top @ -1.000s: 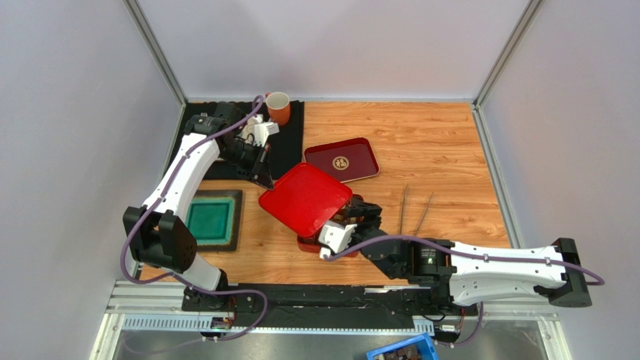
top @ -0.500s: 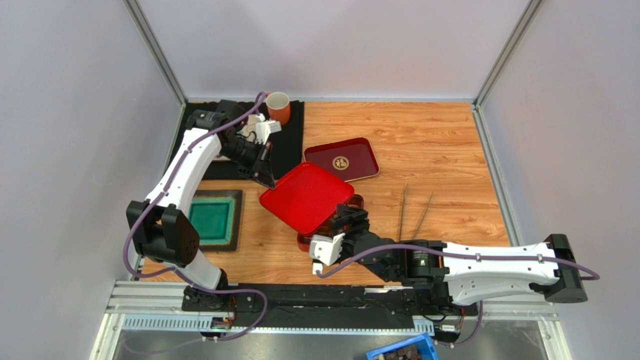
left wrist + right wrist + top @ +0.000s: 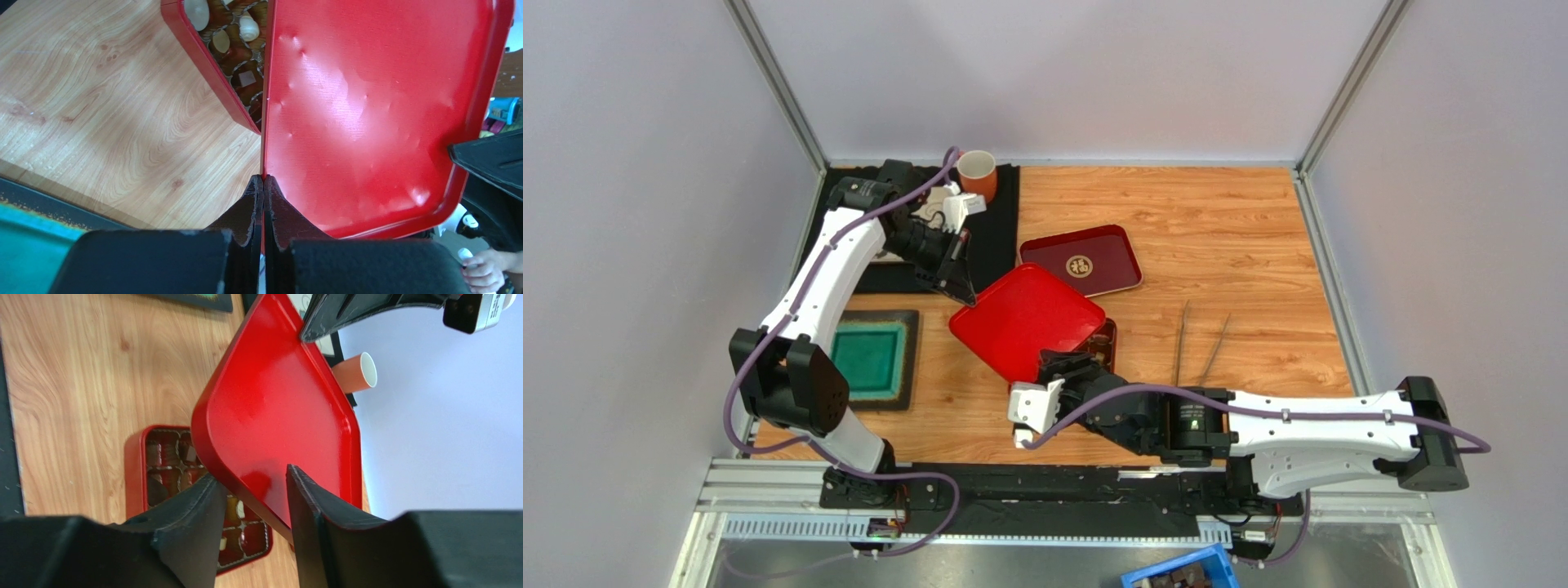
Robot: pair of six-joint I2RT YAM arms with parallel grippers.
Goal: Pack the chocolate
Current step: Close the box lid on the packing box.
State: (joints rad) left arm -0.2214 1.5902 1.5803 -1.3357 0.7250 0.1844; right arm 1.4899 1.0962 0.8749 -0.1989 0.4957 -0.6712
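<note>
pinching red lid point(image 3: 368, 122), left tool point(image 3: 264, 182); right tool point(image 3: 251, 481) straddling rim

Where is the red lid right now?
Top view, centre table: the red lid hangs tilted over the chocolate box, pinched by the left hand.

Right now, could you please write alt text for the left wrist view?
The left gripper, jaws shut, pinches the rim of a glossy red lid held tilted over an open red box. Pale chocolates sit in the box's compartments, on a wooden table.
</note>
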